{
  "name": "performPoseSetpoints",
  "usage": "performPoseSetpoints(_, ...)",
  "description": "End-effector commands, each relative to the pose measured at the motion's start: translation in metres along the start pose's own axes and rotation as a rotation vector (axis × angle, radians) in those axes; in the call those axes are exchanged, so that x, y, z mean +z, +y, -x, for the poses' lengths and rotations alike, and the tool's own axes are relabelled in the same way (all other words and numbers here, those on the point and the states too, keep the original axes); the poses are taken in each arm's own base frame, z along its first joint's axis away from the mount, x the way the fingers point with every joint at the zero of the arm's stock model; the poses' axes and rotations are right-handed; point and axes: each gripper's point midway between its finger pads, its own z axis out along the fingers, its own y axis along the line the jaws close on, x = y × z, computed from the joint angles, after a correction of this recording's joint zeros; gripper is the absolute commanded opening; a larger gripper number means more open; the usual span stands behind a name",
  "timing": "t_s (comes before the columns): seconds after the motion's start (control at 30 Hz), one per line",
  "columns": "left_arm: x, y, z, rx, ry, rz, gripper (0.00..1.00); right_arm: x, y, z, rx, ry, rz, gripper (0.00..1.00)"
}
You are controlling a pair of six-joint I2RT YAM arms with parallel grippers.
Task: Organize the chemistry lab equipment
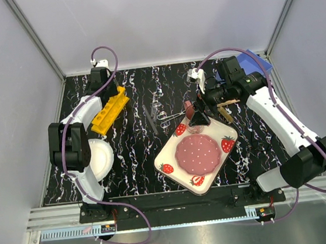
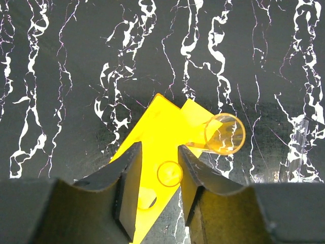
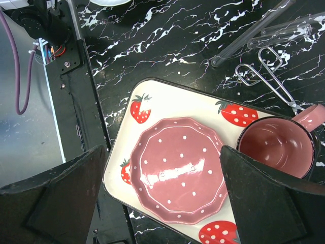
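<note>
The yellow rack lies at the back left. My left gripper hovers over its far end, open. In the left wrist view the fingers straddle the rack, with one clear tube mouth between them and a larger one just right. Loose clear tubes and metal scissors lie mid-table, also in the right wrist view: tubes, scissors. A wooden clamp lies under the right wrist. My right gripper is wide open and empty above the tray.
A strawberry-print tray holds a pink dotted plate and a pink mug. A round white plate sits by the left arm. A blue object lies at the back right corner.
</note>
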Motion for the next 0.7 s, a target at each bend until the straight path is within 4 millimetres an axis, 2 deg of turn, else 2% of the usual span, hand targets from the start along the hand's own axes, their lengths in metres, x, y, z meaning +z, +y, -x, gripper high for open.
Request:
performPoseSetpoints(0.0, -0.018, 0.002, 0.036, -0.02, -0.092, 0.015, 0.4, -0.003, 0.002, 0.008, -0.009, -0.02, 0.015, 1.0)
performPoseSetpoints(0.1, -0.03, 0.006, 0.043, -0.033, -0.105, 0.031, 0.53, -0.003, 0.002, 0.008, -0.006, -0.019, 0.014, 1.0)
performPoseSetpoints(0.13, -0.034, 0.009, 0.046, -0.039, -0.11, 0.043, 0.63, -0.003, 0.002, 0.007, -0.004, -0.017, 0.013, 1.0)
performPoseSetpoints(0.23, -0.055, 0.017, 0.054, -0.053, -0.122, 0.056, 0.73, 0.0, 0.0, 0.004, -0.009, -0.01, 0.02, 1.0)
performPoseSetpoints(0.27, -0.068, 0.02, 0.063, -0.062, -0.149, 0.054, 0.79, 0.002, -0.002, 0.003, -0.012, -0.007, 0.023, 1.0)
performPoseSetpoints(0.3, -0.073, 0.024, 0.061, -0.069, -0.15, 0.056, 0.82, 0.003, -0.002, 0.003, -0.014, -0.009, 0.031, 1.0)
performPoseSetpoints(0.33, -0.089, 0.026, 0.071, -0.077, -0.181, 0.047, 0.85, 0.003, -0.002, 0.005, -0.018, -0.013, 0.034, 1.0)
performPoseSetpoints(0.37, -0.096, 0.025, 0.073, -0.089, -0.187, 0.029, 0.89, 0.006, -0.004, 0.005, -0.009, -0.009, 0.039, 1.0)
performPoseSetpoints(0.4, -0.101, 0.031, 0.072, -0.101, -0.19, 0.031, 0.89, 0.007, -0.005, 0.005, -0.003, -0.008, 0.044, 1.0)
performPoseSetpoints(0.43, -0.117, 0.033, 0.08, -0.113, -0.224, 0.021, 0.9, 0.007, -0.006, 0.01, -0.007, -0.013, 0.043, 1.0)
performPoseSetpoints(0.47, -0.125, 0.034, 0.082, -0.133, -0.235, 0.009, 0.93, 0.011, -0.008, 0.009, 0.013, -0.002, 0.049, 1.0)
performPoseSetpoints(0.5, -0.13, 0.041, 0.077, -0.149, -0.236, 0.017, 0.94, 0.013, -0.009, 0.01, 0.013, 0.005, 0.049, 1.0)
performPoseSetpoints(0.53, -0.147, 0.043, 0.085, -0.164, -0.273, 0.009, 0.95, 0.013, -0.01, 0.016, 0.006, 0.002, 0.043, 1.0)
performPoseSetpoints(0.6, -0.16, 0.05, 0.079, -0.208, -0.275, 0.008, 0.98, 0.024, -0.01, 0.014, 0.013, 0.05, 0.046, 1.0)
performPoseSetpoints(0.63, -0.175, 0.051, 0.08, -0.223, -0.29, 0.0, 0.99, 0.025, -0.009, 0.021, 0.006, 0.053, 0.035, 1.0)
performPoseSetpoints(0.67, -0.181, 0.048, 0.076, -0.252, -0.283, -0.027, 0.99, 0.034, -0.01, 0.018, 0.017, 0.083, 0.038, 1.0)
